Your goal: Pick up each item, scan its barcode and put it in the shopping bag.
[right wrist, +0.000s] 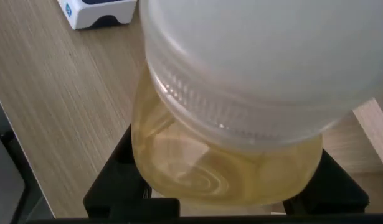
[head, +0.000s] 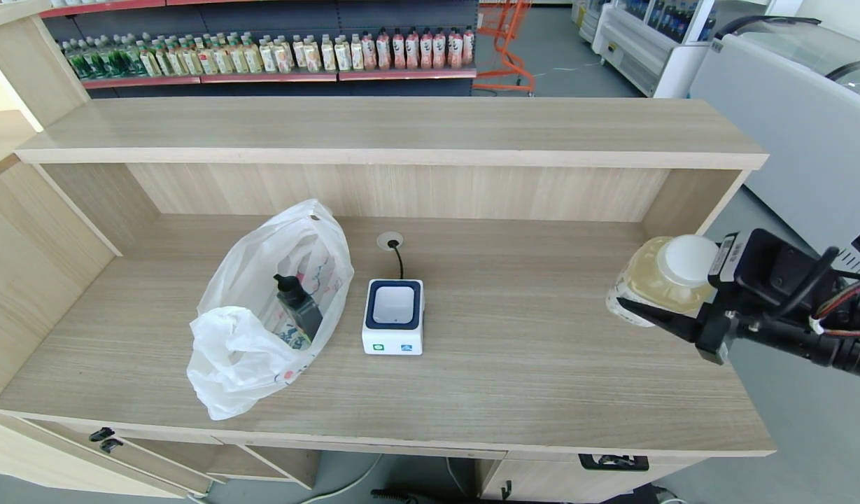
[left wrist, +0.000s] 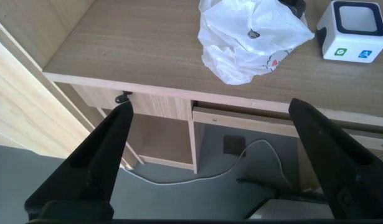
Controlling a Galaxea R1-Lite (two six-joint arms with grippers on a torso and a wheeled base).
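Right claw [head: 639, 283] clamped on a clear plastic bottle of yellow liquid with white cap [head: 660, 280], raised at the light wooden counter's [head: 527, 350] right end, left claw [left wrist: 211, 109] wide open out past its front edge, white plastic shopping bag [head: 227, 350] beside white square scanner [head: 395, 315]

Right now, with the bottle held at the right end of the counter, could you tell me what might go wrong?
1. The right gripper holds the bottle in the air near the edge of the counter; a slip could send it to the floor.
2. The bag is slumped and already holds a pump bottle, so the new one may snag the plastic or knock it over.
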